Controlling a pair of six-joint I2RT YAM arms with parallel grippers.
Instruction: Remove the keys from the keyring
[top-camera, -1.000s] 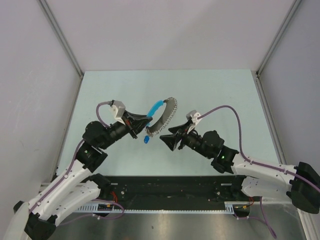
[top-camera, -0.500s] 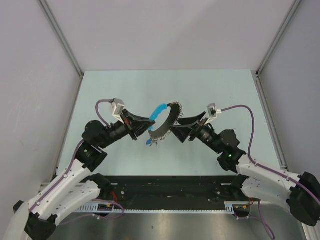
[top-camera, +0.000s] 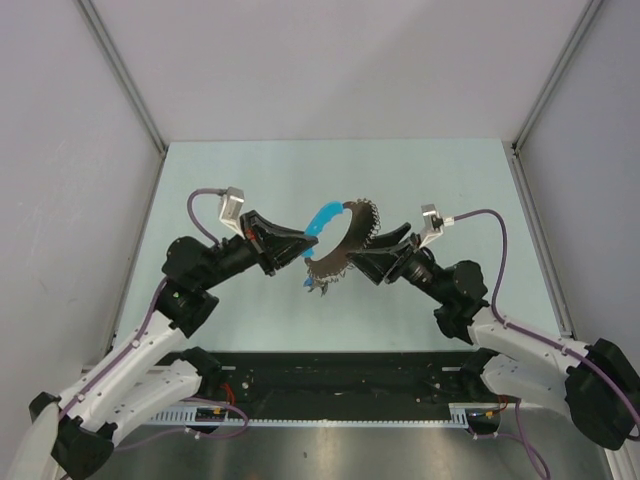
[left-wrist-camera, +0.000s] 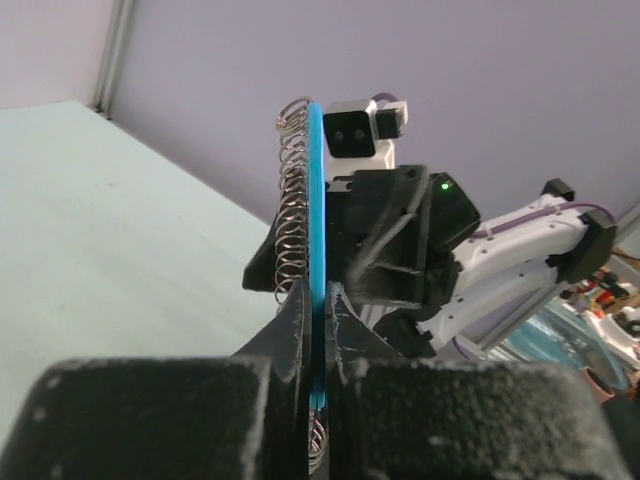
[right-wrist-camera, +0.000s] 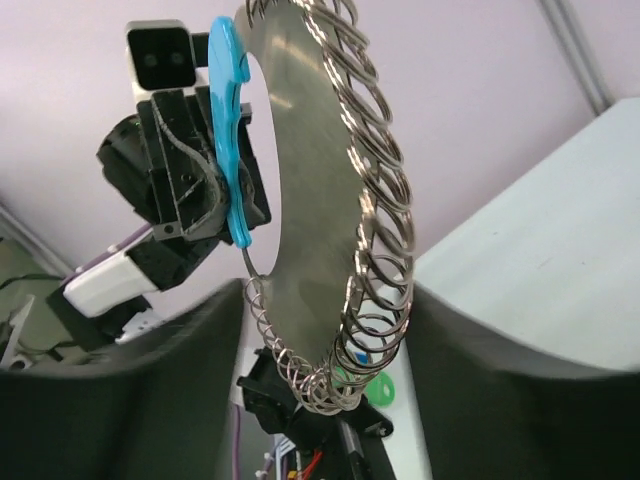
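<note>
Keys (top-camera: 338, 255) hang mid-air over the surface (top-camera: 250, 180) middle, with the left end effector (left-wrist-camera: 320, 300) clamped on the blue piece (left-wrist-camera: 316, 200) and the right end effector (right-wrist-camera: 325, 300) open astride the keyring's edge; they're likely light, stiff and slick, so you'd pinch the flat faces, not the springy loops (right-wrist-camera: 385, 190) or thin keyring (right-wrist-camera: 247, 264).

blue piece (left-wrist-camera: 316, 200): middle part hidden in left jaws | right jaws: blurred

left end effector (top-camera: 299, 243): grips blue piece (top-camera: 322, 217) | keyring (top-camera: 336, 264): aloft | right end effector (top-camera: 367, 253): jaws spread around keyring
</note>
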